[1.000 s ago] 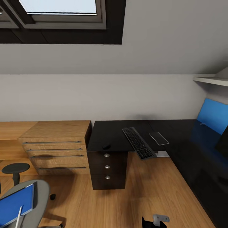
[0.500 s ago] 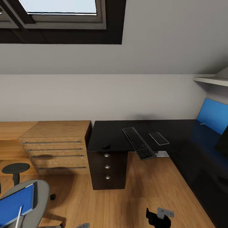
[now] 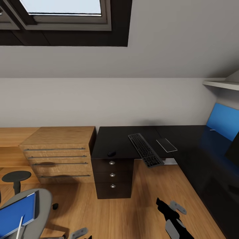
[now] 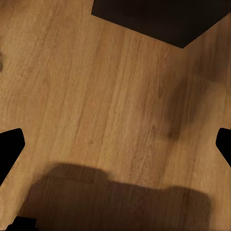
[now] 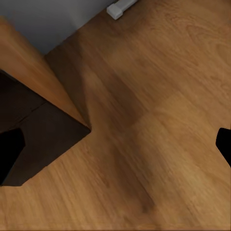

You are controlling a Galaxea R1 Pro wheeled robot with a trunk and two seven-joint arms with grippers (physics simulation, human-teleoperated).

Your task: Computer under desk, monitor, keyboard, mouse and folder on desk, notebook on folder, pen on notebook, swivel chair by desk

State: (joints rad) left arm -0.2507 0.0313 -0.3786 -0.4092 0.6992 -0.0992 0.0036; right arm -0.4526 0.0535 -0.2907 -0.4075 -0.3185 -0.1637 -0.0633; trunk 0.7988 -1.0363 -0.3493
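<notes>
Sloped grey walls, plank floor. Desk (image 3: 119, 141) carries keyboard (image 3: 145, 150), its near end overhanging the edge, and mouse (image 3: 111, 153) near the front edge above the drawers. Folder (image 3: 16, 214) lies on the chair (image 3: 41, 202) seat, pen (image 3: 20, 226) on it — probably the next pickup. Right gripper (image 3: 171, 215) and left gripper (image 3: 79, 233) hang low over bare floor, fingers apart, holding nothing.

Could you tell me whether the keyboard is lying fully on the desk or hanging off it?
Partly off. The keyboard lies flat and askew on the desk, and its near end overhangs the front edge above the floor.
</notes>
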